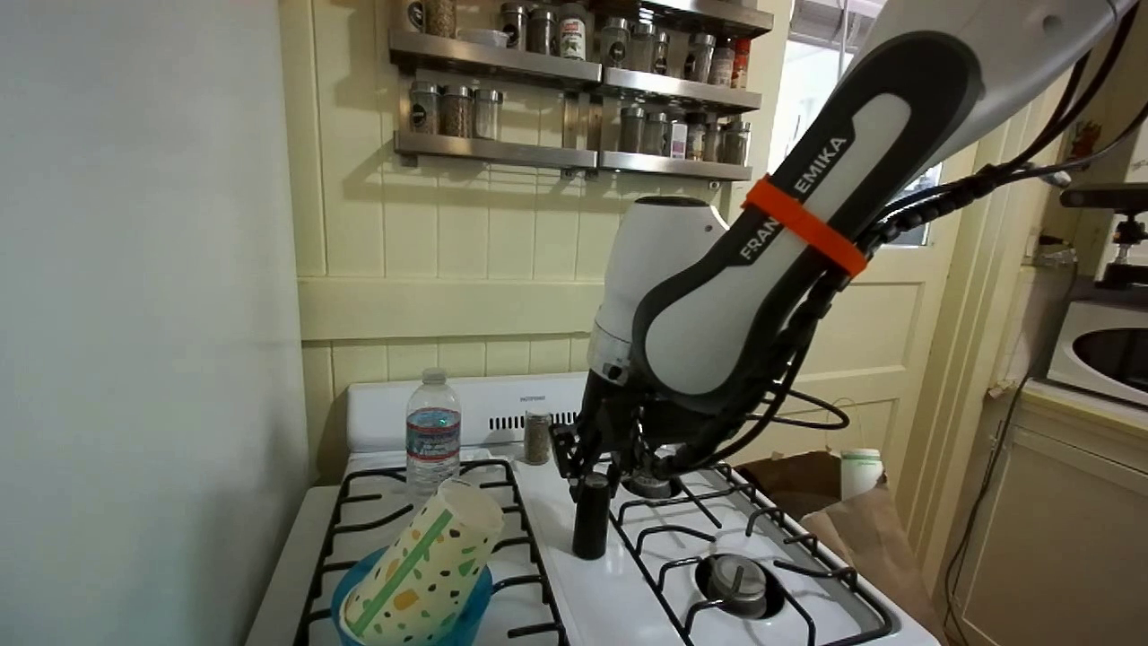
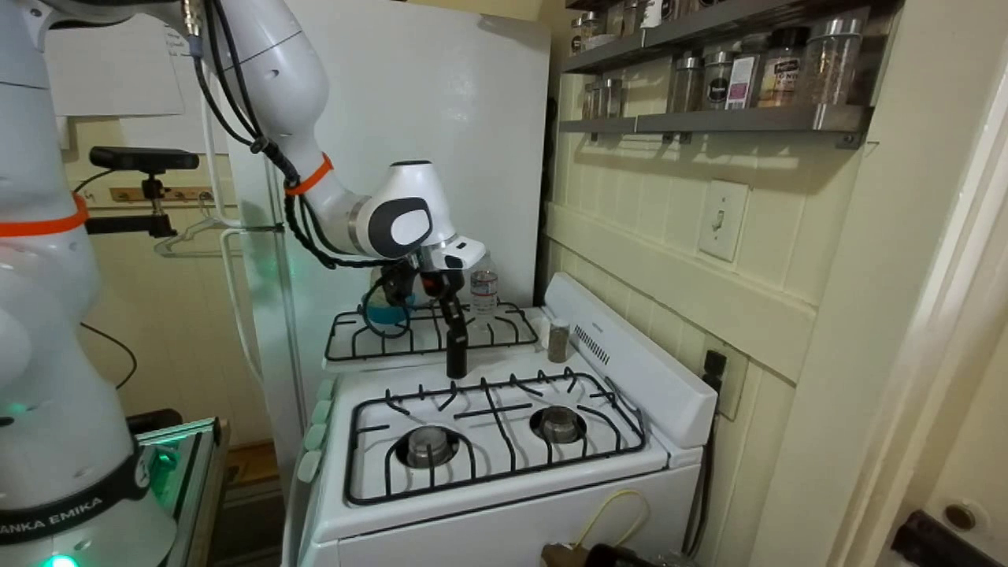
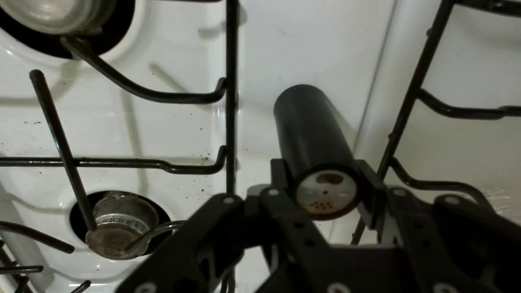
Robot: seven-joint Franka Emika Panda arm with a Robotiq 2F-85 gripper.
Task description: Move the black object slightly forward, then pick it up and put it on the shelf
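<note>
The black shaker [image 3: 309, 126] stands upright between the burner grates [image 3: 231, 122], pinched in my hand [image 3: 325, 185] near its top, so I'd best ease it forward slowly, lest its base drag and tilt it, before lifting toward the metal spice rack [image 1: 493, 150].

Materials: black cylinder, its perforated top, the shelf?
Black cylinder: smooth matte black, probably plastic, possibly painted metal; soft sheen, no visible grain.
Perforated top: satin silver-grey, likely metal, given the brownish, rust-like staining near its edge; metallic-look plastic possible.
Shelf: satin metal, probably stainless steel, going by the silvery fronts and blurred bright reflections; exact metal unclear.
</note>
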